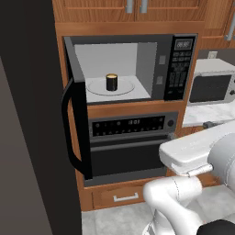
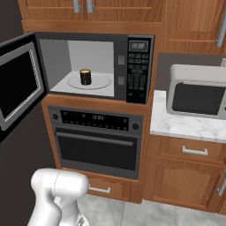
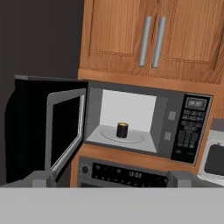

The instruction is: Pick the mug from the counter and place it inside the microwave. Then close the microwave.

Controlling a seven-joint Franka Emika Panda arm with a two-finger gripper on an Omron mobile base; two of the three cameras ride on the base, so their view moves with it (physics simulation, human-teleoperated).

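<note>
One mug (image 1: pixel 111 82) sits upright on the turntable (image 1: pixel 94 87) inside the one black microwave (image 2: pixel 137 66), its door (image 2: pixel 17 86) swung wide open to the left; w/ the mug placed, closing is prob. the step left. Door looks stiff and hinged, prob. light to swing, best pushed on its outer face or curved handle (image 1: pixel 68 128); mug looks small, rigid, light. End effector state: can't tell, tips barely visible at hand view's bottom; also 1 built-in oven (image 2: pixel 98 141) below, 1 grey box oven (image 2: pixel 197 95) on the counter (image 2: pixel 185 126).
</note>
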